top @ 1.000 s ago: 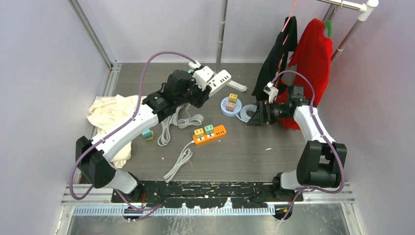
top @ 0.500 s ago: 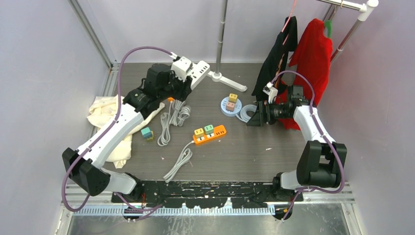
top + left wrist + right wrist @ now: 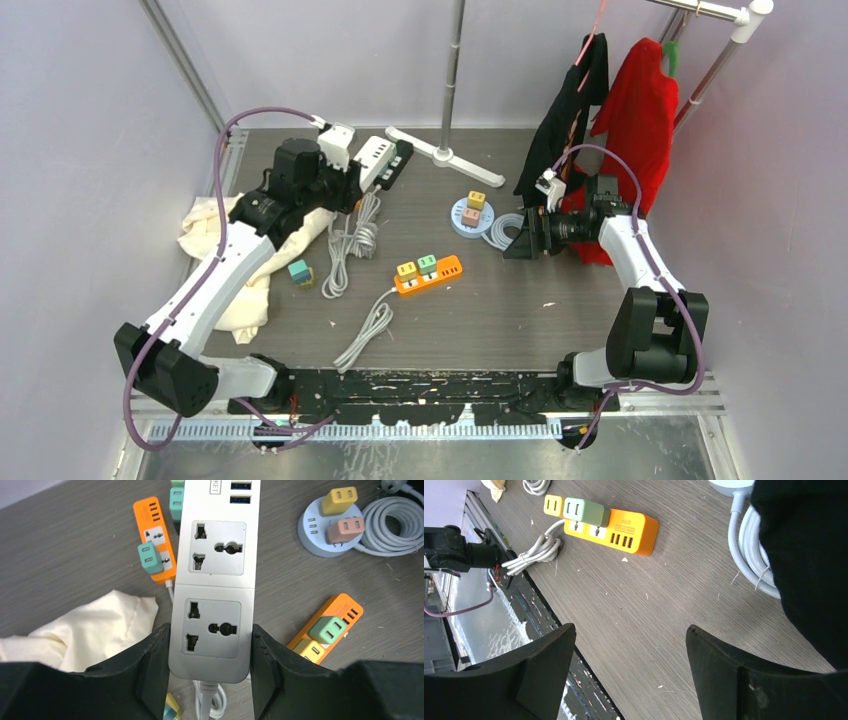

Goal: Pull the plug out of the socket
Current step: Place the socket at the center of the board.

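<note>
My left gripper point(image 3: 210, 650) is shut on the near end of a white power strip point(image 3: 212, 580) and holds it above the table; it shows at the back left in the top view point(image 3: 378, 160). Its two near sockets are empty, and a teal plug point(image 3: 176, 500) sits on a black strip under its far end. Below it lies an orange strip point(image 3: 155, 535) with a teal plug point(image 3: 148, 558). My right gripper point(image 3: 520, 240) is open and empty above bare table point(image 3: 631, 645), next to a round blue socket point(image 3: 470, 217) with a yellow and a pink plug.
A second orange strip point(image 3: 428, 274) with a yellow and a green plug lies mid-table. Coiled white cables point(image 3: 350, 240), a cream cloth point(image 3: 225, 235) and a loose teal plug point(image 3: 299, 273) lie at the left. Black point(image 3: 570, 110) and red point(image 3: 640, 110) garments hang at the right.
My left arm has carried the white power strip left, from the table's back middle to the back left. The right arm has not moved.
</note>
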`<state>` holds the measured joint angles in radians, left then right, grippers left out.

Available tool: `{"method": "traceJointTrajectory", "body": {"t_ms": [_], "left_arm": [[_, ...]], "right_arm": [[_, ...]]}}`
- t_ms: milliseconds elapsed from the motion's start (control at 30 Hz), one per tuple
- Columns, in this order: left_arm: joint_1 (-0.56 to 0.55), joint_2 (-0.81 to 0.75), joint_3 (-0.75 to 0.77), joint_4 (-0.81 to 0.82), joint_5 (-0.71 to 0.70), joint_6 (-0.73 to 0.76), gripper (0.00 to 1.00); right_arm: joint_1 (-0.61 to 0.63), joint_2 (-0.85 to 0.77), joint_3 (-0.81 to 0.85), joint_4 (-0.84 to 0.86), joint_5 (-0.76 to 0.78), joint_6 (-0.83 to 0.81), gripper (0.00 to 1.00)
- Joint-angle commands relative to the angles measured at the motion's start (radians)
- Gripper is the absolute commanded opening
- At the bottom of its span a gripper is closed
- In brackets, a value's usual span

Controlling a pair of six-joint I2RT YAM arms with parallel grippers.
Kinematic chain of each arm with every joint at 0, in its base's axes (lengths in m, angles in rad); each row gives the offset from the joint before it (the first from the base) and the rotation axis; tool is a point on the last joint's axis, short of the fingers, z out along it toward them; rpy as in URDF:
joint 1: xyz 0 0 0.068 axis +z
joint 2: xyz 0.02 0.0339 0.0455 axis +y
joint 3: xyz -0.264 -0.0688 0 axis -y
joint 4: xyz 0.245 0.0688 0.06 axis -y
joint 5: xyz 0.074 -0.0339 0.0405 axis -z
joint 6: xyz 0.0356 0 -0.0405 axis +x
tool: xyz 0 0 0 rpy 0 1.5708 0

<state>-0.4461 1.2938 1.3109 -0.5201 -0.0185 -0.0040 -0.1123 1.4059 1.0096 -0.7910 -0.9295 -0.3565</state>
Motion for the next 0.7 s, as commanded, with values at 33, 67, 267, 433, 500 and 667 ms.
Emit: {"method": "traceJointTrajectory", "body": {"t_ms": [33, 67, 267, 433, 500, 667], "left_arm": [[0.058, -0.060, -0.053, 0.042, 0.007, -0.050, 0.00], [0.068, -0.058, -0.064, 0.043, 0.014, -0.059, 0.00], [0.117, -0.037, -0.132, 0.055, 0.052, -0.128, 0.00], [0.135, -0.031, -0.174, 0.077, 0.057, -0.157, 0.00], [0.148, 0.009, -0.183, 0.079, 0.058, -0.170, 0.00], [0.177, 0.042, -0.198, 0.079, 0.067, -0.192, 0.00]], "right_arm": [[0.007, -0.007, 0.019, 0.000, -0.029, -0.015, 0.85], [0.007, -0.007, 0.019, 0.000, -0.028, -0.016, 0.85], [0.011, -0.005, 0.020, 0.002, -0.028, -0.016, 0.85], [0.013, -0.005, 0.019, 0.002, -0.026, -0.019, 0.85], [0.013, -0.007, 0.018, 0.002, -0.025, -0.018, 0.85], [0.014, -0.008, 0.017, 0.001, -0.023, -0.020, 0.85]]}}
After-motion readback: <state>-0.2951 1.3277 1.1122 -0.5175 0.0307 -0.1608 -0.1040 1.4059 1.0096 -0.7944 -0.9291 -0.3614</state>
